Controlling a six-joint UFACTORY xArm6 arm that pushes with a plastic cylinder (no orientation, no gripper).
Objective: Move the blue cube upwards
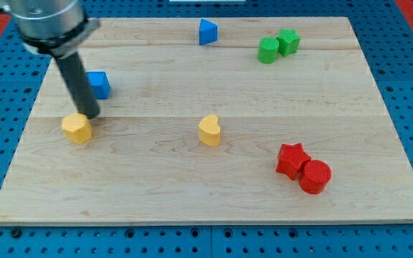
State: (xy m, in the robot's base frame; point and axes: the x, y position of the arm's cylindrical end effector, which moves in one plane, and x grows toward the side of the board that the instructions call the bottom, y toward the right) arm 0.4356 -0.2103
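The blue cube (pixel 99 84) sits on the wooden board at the view's left, partly hidden by my rod. My tip (pixel 89 115) rests on the board just below the cube and a little to its left, right above a yellow block (pixel 77 128). The tip looks close to the cube's lower edge; I cannot tell whether it touches.
A blue triangular block (pixel 207 32) lies at the top centre. Two green blocks (pixel 277 46) sit together at the top right. A yellow heart-like block (pixel 209 130) is at the centre. A red star (pixel 292 159) and red cylinder (pixel 315 176) touch at the lower right.
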